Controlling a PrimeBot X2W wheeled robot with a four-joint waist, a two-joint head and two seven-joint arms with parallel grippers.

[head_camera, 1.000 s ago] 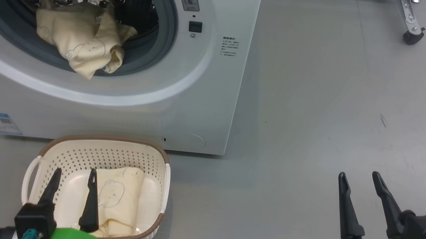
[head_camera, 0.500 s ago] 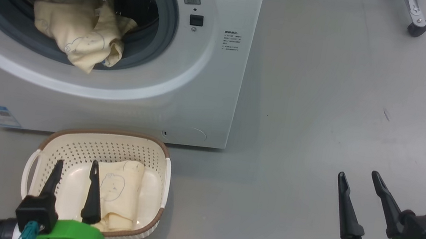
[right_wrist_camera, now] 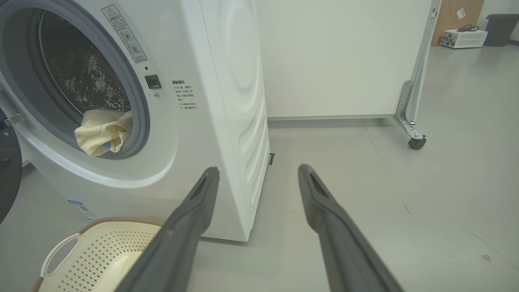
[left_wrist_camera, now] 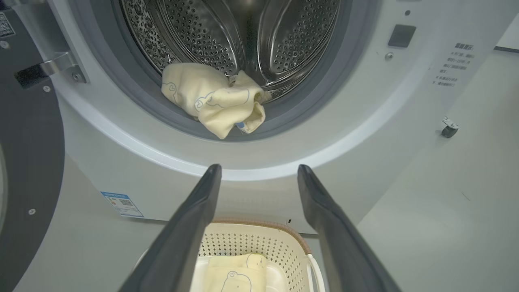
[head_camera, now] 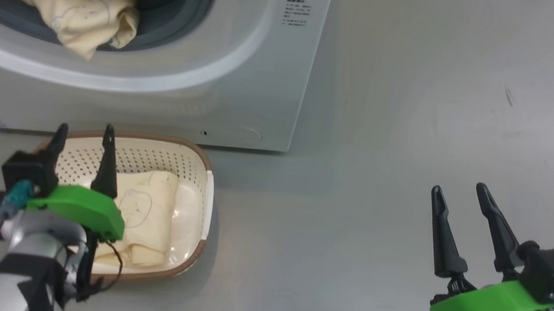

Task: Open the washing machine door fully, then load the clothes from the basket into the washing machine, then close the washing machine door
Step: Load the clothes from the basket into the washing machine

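Observation:
The washing machine (head_camera: 247,62) stands open, and a crumpled cream garment (head_camera: 70,6) hangs over the lower lip of its drum mouth. The cream basket (head_camera: 159,159) sits on the floor in front of it with another folded piece of the clothes (head_camera: 145,212) inside. My left gripper (head_camera: 84,130) hovers open over the basket's left half, fingers pointing at the machine, nothing between them. The left wrist view shows that gripper (left_wrist_camera: 259,167), the drum garment (left_wrist_camera: 215,101), the basket (left_wrist_camera: 259,243) and the black door (left_wrist_camera: 32,142) swung out at left. My right gripper (head_camera: 458,188) is open over bare floor at right.
The right wrist view shows the right gripper (right_wrist_camera: 258,168), the machine's side (right_wrist_camera: 227,101), a white wall panel on a castered metal leg (right_wrist_camera: 413,138) behind, and a box and bin at the far right. Grey floor spreads to the right of the machine.
The head camera has tilted down, so the scene slid up the picture. My left gripper has moved forward over the basket's left part. Both grippers stay open.

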